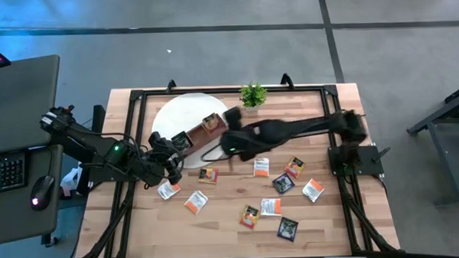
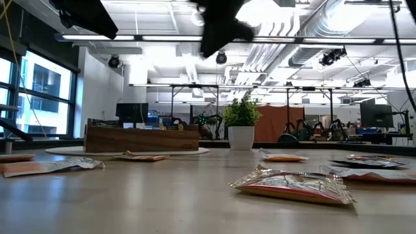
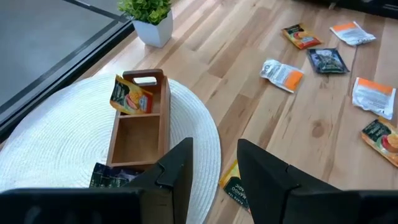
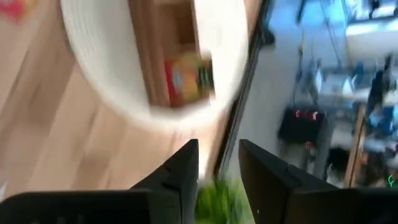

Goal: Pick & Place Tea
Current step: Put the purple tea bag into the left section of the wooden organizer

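1. Resting on a round, white, woven-looking mat (image 1: 185, 115) near the far edge of the surface (image 1: 233, 236), a brown wooden box (image 3: 138, 127) with square compartments is holding an orange-yellow sachet (image 3: 130, 98) tilted in its end compartment; a dark sachet (image 3: 112, 177) is lying at the box's other end, partly cut off.
2. Lying flat and crinkled across the pale wood-plank surface toward its near and right edges are the other tea sachets (image 1: 272, 207): small foil squares, some dark, some orange-red, some white with orange.
3. A small green potted plant (image 1: 252, 95) in a white pot is standing at the far edge, just beside the mat.
4. The left claw (image 3: 214, 180) is hovering over the mat's near rim beside the box, its two dark fingers standing apart with nothing between them.
5. The right claw (image 4: 217, 171) is hanging over the box, fingers slightly parted and gripping nothing; its wrist view is smeared, so the box and sachet show only as blurred shapes.
6. A black metal frame (image 1: 136, 98) is bordering the surface; grey floor and a desk with a keyboard (image 1: 5, 171) and mouse are lying off the left edge.
7. From the low view, an open workshop with ceiling ducts, windows and monitors is showing behind; both arms are appearing only as dark shapes cut off at the top.
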Robot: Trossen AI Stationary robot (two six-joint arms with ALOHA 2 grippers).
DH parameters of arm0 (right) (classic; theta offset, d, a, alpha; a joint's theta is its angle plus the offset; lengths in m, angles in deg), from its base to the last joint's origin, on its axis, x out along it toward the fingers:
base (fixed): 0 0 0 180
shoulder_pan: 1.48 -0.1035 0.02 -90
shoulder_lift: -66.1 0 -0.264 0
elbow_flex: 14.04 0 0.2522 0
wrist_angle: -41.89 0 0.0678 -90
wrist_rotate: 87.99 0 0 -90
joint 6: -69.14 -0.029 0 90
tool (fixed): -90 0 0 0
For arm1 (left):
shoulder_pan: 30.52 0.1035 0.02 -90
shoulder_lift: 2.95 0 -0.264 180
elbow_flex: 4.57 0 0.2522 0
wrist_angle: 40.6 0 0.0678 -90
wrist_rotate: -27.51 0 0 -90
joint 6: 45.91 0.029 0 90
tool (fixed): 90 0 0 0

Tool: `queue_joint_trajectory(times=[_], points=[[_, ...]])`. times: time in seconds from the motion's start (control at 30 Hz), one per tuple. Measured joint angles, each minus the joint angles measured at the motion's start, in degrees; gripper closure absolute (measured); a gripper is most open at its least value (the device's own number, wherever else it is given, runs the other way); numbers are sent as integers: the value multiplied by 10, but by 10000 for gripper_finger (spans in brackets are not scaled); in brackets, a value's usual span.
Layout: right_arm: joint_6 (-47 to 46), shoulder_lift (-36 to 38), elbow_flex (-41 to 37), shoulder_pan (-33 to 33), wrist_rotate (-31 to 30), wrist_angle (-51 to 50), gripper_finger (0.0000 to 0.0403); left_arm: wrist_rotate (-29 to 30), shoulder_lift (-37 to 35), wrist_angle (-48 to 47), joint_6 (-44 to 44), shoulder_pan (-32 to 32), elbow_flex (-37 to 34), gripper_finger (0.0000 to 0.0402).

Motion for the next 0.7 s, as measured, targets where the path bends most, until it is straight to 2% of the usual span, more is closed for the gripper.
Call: queue_joint_trajectory(times=[0.1,0.17,0.3,0.5,0.7], points=[[-91,58,0,-4,18,-125,294,2,0,0,0,0,0,278],[-154,90,-2,-3,70,-200,294,4,0,0,0,0,0,278],[-207,158,-69,-8,182,-224,295,6,0,0,0,0,0,278],[-209,234,-266,-37,267,-135,281,6,0,1,-4,0,0,278],[-171,245,-447,-75,317,69,242,19,0,1,-6,0,0,278]])
